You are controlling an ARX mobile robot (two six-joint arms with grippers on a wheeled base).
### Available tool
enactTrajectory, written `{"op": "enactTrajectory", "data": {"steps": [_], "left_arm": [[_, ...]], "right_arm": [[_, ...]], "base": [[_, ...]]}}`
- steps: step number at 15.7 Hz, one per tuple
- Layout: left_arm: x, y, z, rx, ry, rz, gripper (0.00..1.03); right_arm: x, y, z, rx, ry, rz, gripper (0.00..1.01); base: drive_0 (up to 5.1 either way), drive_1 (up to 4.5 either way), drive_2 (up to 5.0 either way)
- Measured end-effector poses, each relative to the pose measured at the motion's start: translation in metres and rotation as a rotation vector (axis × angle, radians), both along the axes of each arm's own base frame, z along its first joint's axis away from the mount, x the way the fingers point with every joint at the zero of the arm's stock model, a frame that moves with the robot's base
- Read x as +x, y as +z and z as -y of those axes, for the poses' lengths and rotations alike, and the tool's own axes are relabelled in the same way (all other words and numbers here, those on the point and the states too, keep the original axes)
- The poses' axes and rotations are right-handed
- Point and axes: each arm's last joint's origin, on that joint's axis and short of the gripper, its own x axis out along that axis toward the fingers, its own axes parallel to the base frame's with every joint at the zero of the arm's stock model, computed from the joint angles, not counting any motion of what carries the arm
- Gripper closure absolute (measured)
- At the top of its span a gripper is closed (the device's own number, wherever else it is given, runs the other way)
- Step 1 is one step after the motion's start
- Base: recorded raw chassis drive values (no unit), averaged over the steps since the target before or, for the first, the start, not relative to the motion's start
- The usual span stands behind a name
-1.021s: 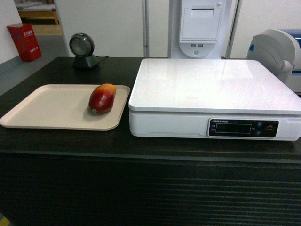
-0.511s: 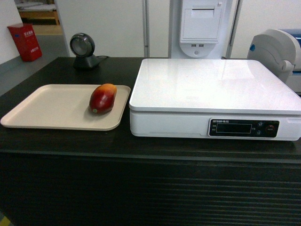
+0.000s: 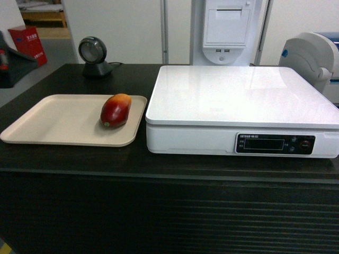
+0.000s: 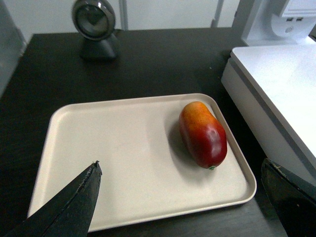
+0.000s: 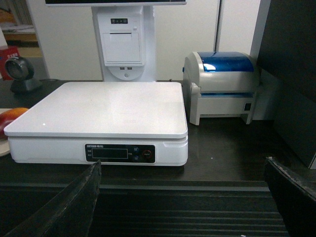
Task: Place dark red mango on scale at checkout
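Left gripper (image 4: 180, 197) wide open above beige tray (image 4: 123, 148); should come down around middle of shiny dark red mango (image 4: 203, 134).

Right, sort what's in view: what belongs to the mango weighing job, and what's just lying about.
For the job:
dark red mango
scale
checkout counter
left gripper

Lying about:
beige tray
round scanner
receipt-printer stand
blue-and-white label printer

Left gripper (image 4: 185, 197) open above beige tray (image 4: 98, 148); dark red mango (image 4: 202, 133) lies ahead between the jaws, nearer the right one.
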Motion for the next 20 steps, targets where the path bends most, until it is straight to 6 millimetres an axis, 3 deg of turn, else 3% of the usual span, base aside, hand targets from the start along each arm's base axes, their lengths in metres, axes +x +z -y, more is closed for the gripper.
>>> {"op": "enactTrajectory", "data": {"steps": [4,5,8,10,15,20], "left_arm": [[0.079,-0.036,0.02,-0.032,-0.082,-0.175,0.05],[0.11,-0.05,0.028,-0.096,-0.101,-0.261,0.05],[0.139,-0.046,0.039,-0.108,-0.11,-0.268,0.05],[0.153,-0.045,0.048,-0.113,-0.119,-0.276,0.05],[0.17,-0.079,0.063,-0.1,-0.116,-0.387,0.05],[0.183,-0.078,0.066,-0.051,-0.096,-0.407,0.05]], "right_arm": [[0.0,0.0,0.0,0.0,0.0,0.0,0.03],[0.0,0.0,0.0,0.0,0.0,0.0,0.03],[0.0,0.0,0.0,0.0,0.0,0.0,0.03],[0.0,0.0,0.0,0.0,0.0,0.0,0.03],[0.0,0.0,0.0,0.0,0.0,0.0,0.03],[0.0,0.0,0.0,0.0,0.0,0.0,0.03]], "base": [[0.0,0.0,0.0],[0.0,0.0,0.0],[0.0,0.0,0.0],[0.0,0.0,0.0],[0.0,0.0,0.0],[0.0,0.0,0.0]]}}
